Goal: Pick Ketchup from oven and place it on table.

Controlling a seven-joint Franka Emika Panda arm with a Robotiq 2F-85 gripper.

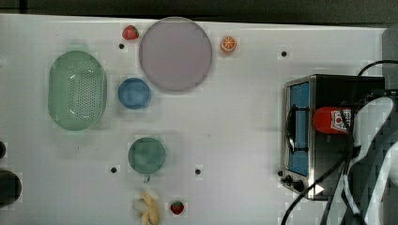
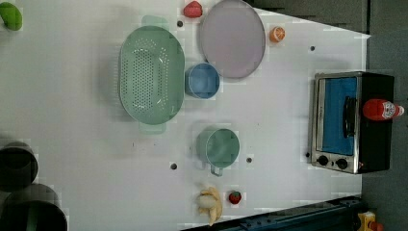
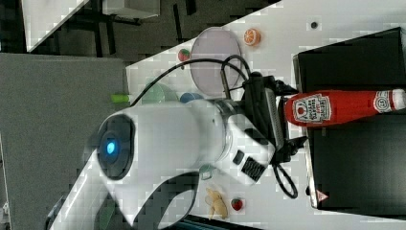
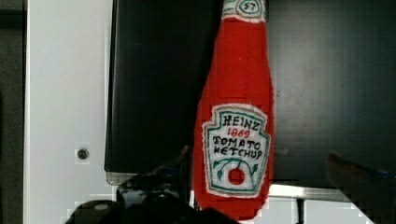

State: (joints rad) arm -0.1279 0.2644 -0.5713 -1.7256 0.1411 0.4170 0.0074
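The Ketchup point(image 1: 331, 120) point(image 2: 382, 109) point(image 3: 335, 108) point(image 4: 236, 116), a red bottle with a white label and white cap, is on the black top of the oven point(image 1: 300, 136) point(image 2: 337, 120) point(image 3: 354, 163) point(image 4: 154, 84). The oven stands at the white table's point(image 1: 234, 117) end, on the top view's right, door closed. My gripper point(image 3: 287, 117) point(image 4: 257, 182) is open over the bottle, one finger on each side. One dark fingertip point(image 4: 163, 175) is close to the label side; the other point(image 4: 355, 175) stands well apart. The white arm point(image 1: 371, 126) covers the bottle's upper part in the top view.
On the table lie a green colander point(image 1: 77, 90), a blue bowl point(image 1: 134, 93), a purple plate point(image 1: 175, 53), a green mug point(image 1: 147, 155), two strawberries point(image 1: 130, 33) point(image 1: 177, 207), an orange half point(image 1: 228, 44) and a banana point(image 1: 149, 208). Black cables point(image 1: 324, 187) hang by the oven's knobs.
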